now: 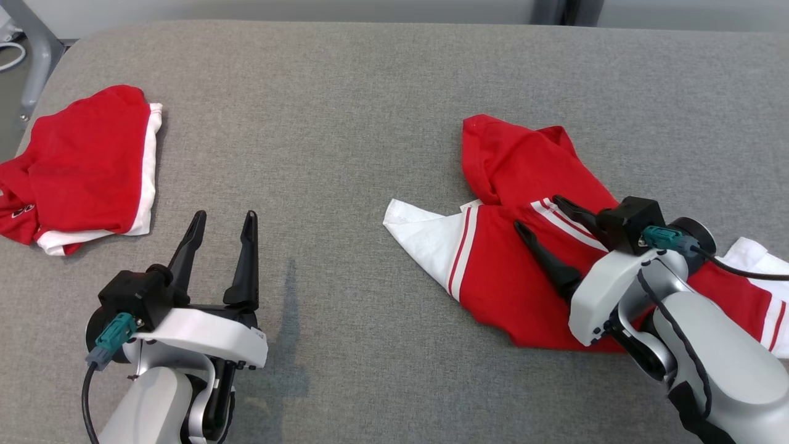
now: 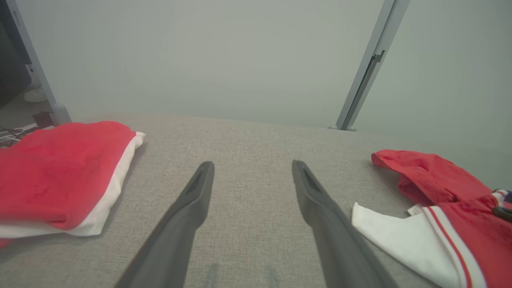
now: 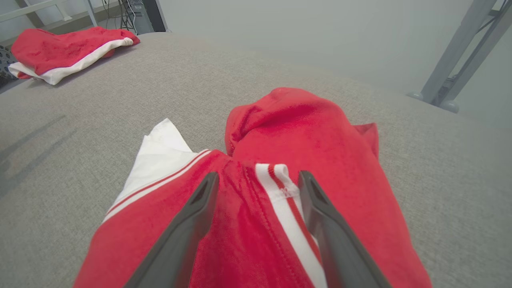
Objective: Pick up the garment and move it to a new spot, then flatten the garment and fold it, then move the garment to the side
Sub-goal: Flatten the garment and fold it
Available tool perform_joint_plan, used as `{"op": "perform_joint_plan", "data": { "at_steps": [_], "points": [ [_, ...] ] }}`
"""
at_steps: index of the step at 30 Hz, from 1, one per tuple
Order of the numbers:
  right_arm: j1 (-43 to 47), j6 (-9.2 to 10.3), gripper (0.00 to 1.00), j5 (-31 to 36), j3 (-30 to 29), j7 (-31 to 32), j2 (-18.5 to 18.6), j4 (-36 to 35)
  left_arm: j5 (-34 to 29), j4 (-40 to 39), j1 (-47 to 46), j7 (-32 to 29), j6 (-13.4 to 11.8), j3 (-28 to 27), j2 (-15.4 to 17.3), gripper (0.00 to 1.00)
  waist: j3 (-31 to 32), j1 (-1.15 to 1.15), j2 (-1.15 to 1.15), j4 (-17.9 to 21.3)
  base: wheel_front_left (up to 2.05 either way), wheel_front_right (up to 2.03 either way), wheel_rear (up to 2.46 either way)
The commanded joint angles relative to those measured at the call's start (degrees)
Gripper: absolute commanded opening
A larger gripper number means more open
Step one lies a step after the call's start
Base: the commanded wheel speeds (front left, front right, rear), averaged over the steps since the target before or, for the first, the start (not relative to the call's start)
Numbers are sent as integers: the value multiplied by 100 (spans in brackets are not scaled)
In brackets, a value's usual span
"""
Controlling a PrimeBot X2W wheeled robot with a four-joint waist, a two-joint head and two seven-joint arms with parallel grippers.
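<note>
A crumpled red garment [image 1: 511, 271] with white sleeves and red-and-white stripes lies on the right half of the grey table [image 1: 370, 123]. My right gripper [image 1: 537, 212] hangs open just over it, its fingers either side of a striped fold [image 3: 280, 188], nothing pinched. The same garment [image 2: 448, 208] shows at the right of the left wrist view. My left gripper [image 1: 223, 216] stands open above bare cloth at the lower left, its two dark fingers [image 2: 192, 200] wide apart with nothing between them.
A second red-and-white garment [image 1: 86, 166] lies folded at the table's left edge, also seen as a folded pile [image 2: 60, 176] and far off [image 3: 68, 50]. Grey metal frame posts [image 2: 368, 68] stand behind the table. Bare cloth lies between the two garments.
</note>
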State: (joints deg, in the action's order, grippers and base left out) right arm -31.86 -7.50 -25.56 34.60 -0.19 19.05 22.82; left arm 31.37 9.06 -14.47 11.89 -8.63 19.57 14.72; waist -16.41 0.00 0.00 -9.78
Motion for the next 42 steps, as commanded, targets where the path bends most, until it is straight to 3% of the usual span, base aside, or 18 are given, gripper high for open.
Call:
{"op": "perform_joint_plan", "data": {
  "at_steps": [1,2,3,4,11,20,24,31,32,33,42],
  "points": [
    [-135,2,100,-119,127,13,57,98,41,50,-101,39,28,-6,-8,100,-33,0,0,-50,0,0,0],
    [-201,2,95,-174,227,57,92,167,40,81,-122,62,35,-4,-18,100,-32,0,0,-61,0,0,0],
    [-261,2,39,-248,299,62,118,216,42,104,-143,76,43,-1,-31,100,-31,0,0,-74,0,0,0],
    [-326,2,0,-313,371,64,139,259,47,135,-160,95,43,0,-41,100,-27,0,0,-82,0,0,0],
    [-589,2,0,-482,623,-188,282,161,49,268,-124,176,48,-41,-78,100,62,0,0,-40,0,0,0],
    [-1313,2,0,-185,1107,-344,81,-1215,71,317,-69,209,32,-89,-40,100,254,0,0,142,0,0,0],
    [-1676,2,0,-86,1059,-414,-54,-1754,90,325,-44,215,15,-96,-18,100,318,0,0,207,0,0,0],
    [-1407,2,0,-131,258,-515,-209,-2411,96,260,35,215,-14,-85,8,100,381,0,0,346,0,0,0],
    [-1019,2,0,-107,-194,-438,-205,-2544,98,233,74,207,-35,-82,20,100,378,0,0,406,0,0,0],
    [-1019,2,0,-107,-194,-438,-205,-2544,98,233,74,207,-35,-82,20,100,378,0,0,406,0,0,0],
    [1611,1,0,-241,-2554,-407,-548,-2531,109,87,105,143,-84,-114,147,100,265,0,0,697,0,0,0]
  ]
}}
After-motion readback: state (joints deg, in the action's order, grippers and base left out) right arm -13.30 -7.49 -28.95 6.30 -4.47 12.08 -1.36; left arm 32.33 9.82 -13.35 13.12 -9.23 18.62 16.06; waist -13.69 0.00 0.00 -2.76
